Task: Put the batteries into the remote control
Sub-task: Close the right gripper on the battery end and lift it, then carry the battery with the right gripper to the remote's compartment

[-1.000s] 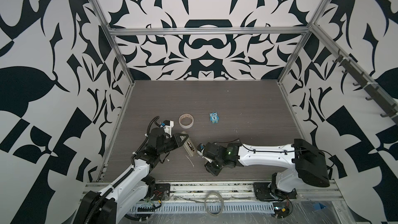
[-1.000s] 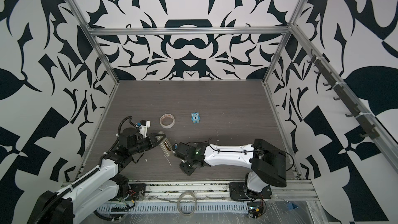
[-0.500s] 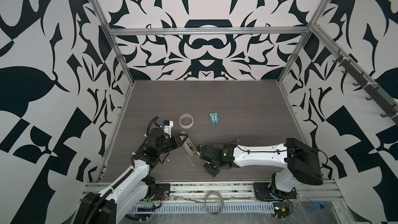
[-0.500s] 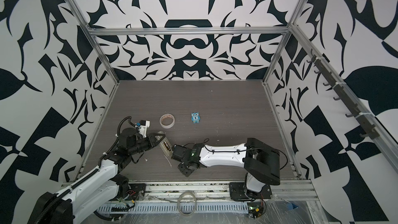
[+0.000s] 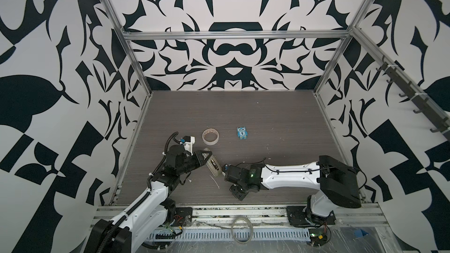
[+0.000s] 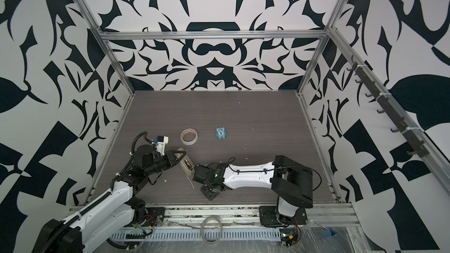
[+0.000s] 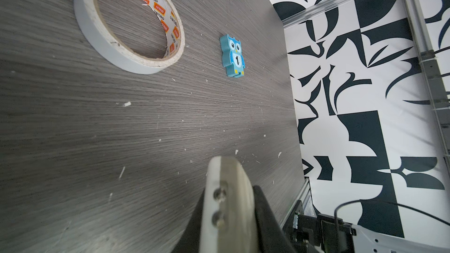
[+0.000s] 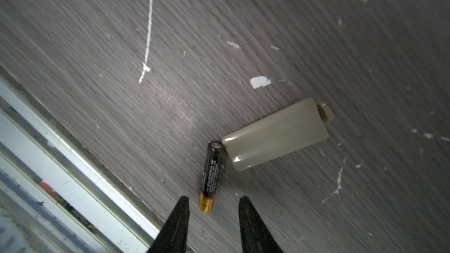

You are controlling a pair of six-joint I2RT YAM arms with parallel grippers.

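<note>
The white remote control [image 5: 213,165] [image 6: 187,165] is tilted just above the table near the front, its opened back turned upward. My left gripper [image 5: 206,154] [image 7: 229,198] is shut on it, and the left wrist view shows it edge-on [image 7: 226,183]. One black battery [image 8: 211,176] with a gold end lies on the table. My right gripper [image 8: 211,199] is open just short of that gold end, with one fingertip [image 8: 183,202] on either side and neither touching it. A beige battery cover [image 8: 277,133] lies flat against the battery's far end. In both top views the right arm hides the battery.
A tape roll [image 5: 210,137] [image 7: 129,23] and a blue owl figure [image 5: 242,133] [image 7: 232,57] lie farther back on the table. The front metal rail [image 8: 73,166] runs close beside the battery. White scraps dot the wood surface.
The right arm's wrist has shifted slightly to the left, towards the remote control. The left arm and the remote control have not moved.
</note>
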